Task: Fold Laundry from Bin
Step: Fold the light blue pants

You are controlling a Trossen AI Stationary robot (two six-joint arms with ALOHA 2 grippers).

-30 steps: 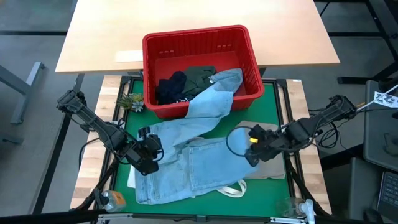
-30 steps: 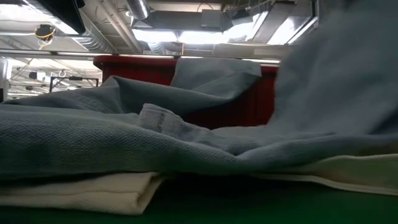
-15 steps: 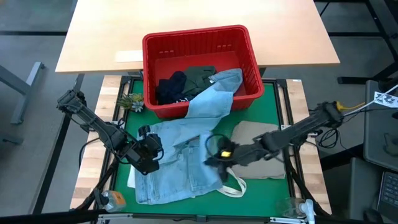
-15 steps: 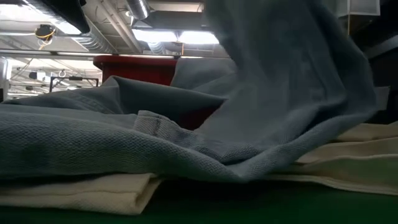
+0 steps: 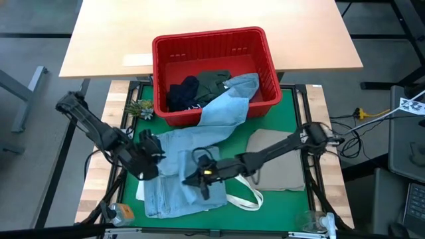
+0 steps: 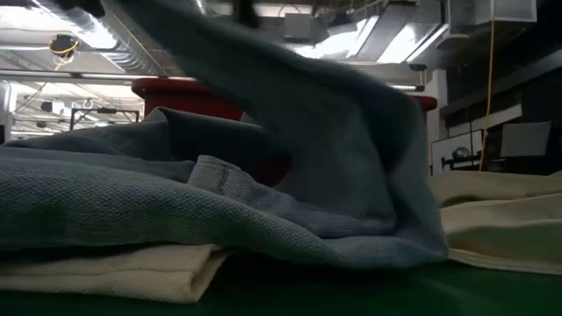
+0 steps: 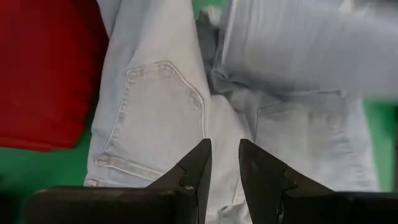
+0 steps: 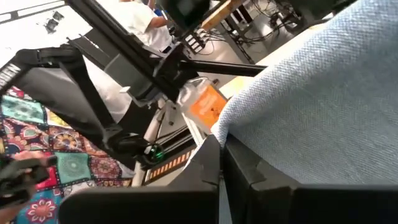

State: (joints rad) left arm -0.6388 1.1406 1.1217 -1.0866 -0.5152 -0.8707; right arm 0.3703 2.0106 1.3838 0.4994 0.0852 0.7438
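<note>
Red bin point(image 5: 214, 46) at the table's far side holds dark clothes point(image 5: 199, 88) and one leg of the jeans point(image 5: 179, 166), which otherwise lie on the green mat. Right fingers point(image 5: 201, 178) are clenched on a jeans fold; left fingers point(image 5: 147, 154) rest slightly parted over the jeans, grasping nothing I can tell.

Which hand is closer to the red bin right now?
Left. The left hand sits just below the red bin's lower-left corner. The right hand, shut on the jeans, is farther down the mat.
</note>
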